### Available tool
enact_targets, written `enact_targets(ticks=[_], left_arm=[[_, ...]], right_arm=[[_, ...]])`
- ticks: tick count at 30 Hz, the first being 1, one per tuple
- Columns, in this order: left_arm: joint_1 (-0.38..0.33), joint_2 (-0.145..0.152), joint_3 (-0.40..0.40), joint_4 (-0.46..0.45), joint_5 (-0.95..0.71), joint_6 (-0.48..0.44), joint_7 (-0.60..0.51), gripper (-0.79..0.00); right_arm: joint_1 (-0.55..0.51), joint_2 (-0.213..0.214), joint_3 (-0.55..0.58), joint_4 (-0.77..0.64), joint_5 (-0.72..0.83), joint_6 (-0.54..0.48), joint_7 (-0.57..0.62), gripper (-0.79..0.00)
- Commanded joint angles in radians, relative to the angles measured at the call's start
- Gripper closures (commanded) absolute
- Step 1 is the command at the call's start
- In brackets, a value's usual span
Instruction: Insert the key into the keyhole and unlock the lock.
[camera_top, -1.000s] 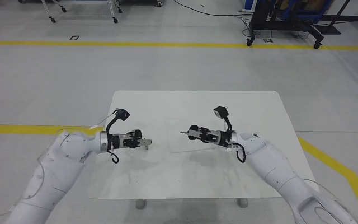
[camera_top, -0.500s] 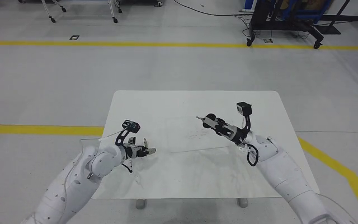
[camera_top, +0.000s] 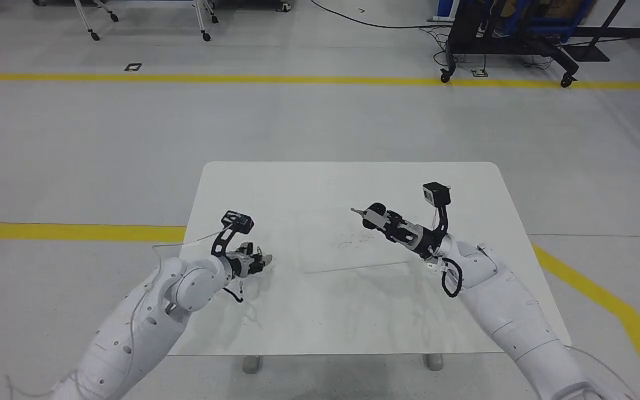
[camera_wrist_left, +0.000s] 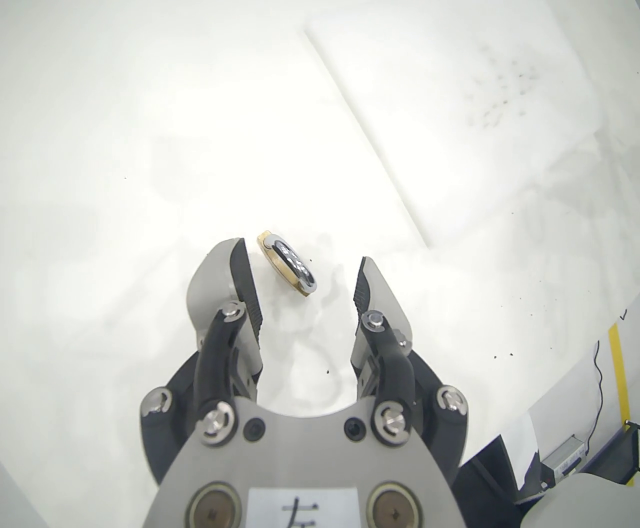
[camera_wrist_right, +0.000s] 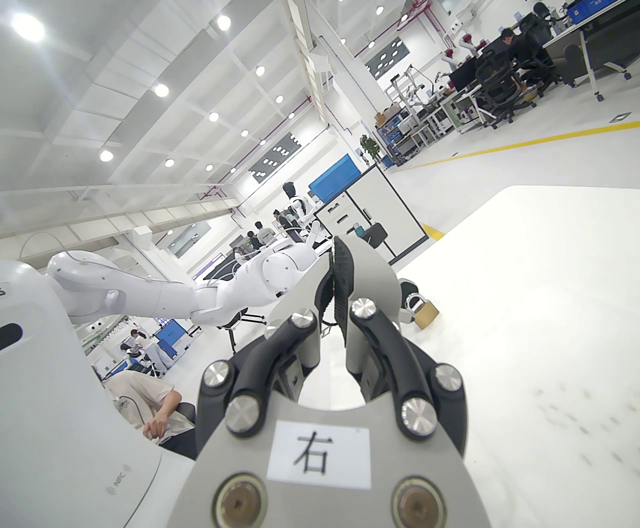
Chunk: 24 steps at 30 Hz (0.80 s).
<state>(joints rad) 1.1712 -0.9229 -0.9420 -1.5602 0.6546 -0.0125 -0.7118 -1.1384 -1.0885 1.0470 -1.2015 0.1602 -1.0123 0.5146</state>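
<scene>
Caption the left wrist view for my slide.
Left gripper, jaws open, above a small brass padlock with chrome shackle on the white table.

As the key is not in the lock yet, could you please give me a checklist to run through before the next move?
1. The left pincer is open: ok, jaws apart.
2. The lock is gripped: not ok; it lies loose on the table by the fingertips.
3. The right pincer is shut: ok.
4. The key is held: ok; its thin tip pokes out of the right pincer in the top view.
5. The key is near the lock: not ok; they sit well apart over the table.
6. The keyhole faces the key: cannot tell.
</scene>
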Motion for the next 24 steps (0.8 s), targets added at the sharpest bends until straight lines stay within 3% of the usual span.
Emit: enact_targets(ticks=[1, 5, 7, 8, 9, 17, 19, 24], left_arm=[[-0.001, -0.002, -0.001, 0.002, 0.004, 0.001, 0.006, -0.348], [0.002, -0.006, -0.003, 0.001, 0.016, 0.001, 0.015, -0.191], [0.004, -0.008, -0.005, -0.001, 0.022, 0.001, 0.016, -0.154], [0.005, -0.008, -0.006, -0.002, 0.024, 0.001, 0.016, -0.022], [0.006, -0.009, -0.007, -0.002, 0.028, 0.002, 0.016, 0.000], [0.006, -0.017, -0.008, 0.000, 0.056, 0.013, 0.015, 0.000], [0.007, -0.019, -0.009, 0.001, 0.058, 0.011, 0.017, -0.065], [0.008, -0.024, -0.013, 0.006, 0.065, 0.004, 0.023, -0.080]], right_arm=[[0.000, 0.000, 0.000, 0.000, 0.000, 0.000, 0.000, 0.000], [0.000, 0.000, 0.000, 0.000, 0.000, 0.000, 0.000, 0.000], [0.000, 0.000, 0.000, 0.000, 0.000, 0.000, 0.000, 0.000], [0.000, 0.000, 0.000, 0.000, 0.000, 0.000, 0.000, 0.000], [0.000, 0.000, 0.000, 0.000, 0.000, 0.000, 0.000, 0.000], [0.000, 0.000, 0.000, 0.000, 0.000, 0.000, 0.000, 0.000], [0.000, 0.000, 0.000, 0.000, 0.000, 0.000, 0.000, 0.000], [0.000, 0.000, 0.000, 0.000, 0.000, 0.000, 0.000, 0.000]])
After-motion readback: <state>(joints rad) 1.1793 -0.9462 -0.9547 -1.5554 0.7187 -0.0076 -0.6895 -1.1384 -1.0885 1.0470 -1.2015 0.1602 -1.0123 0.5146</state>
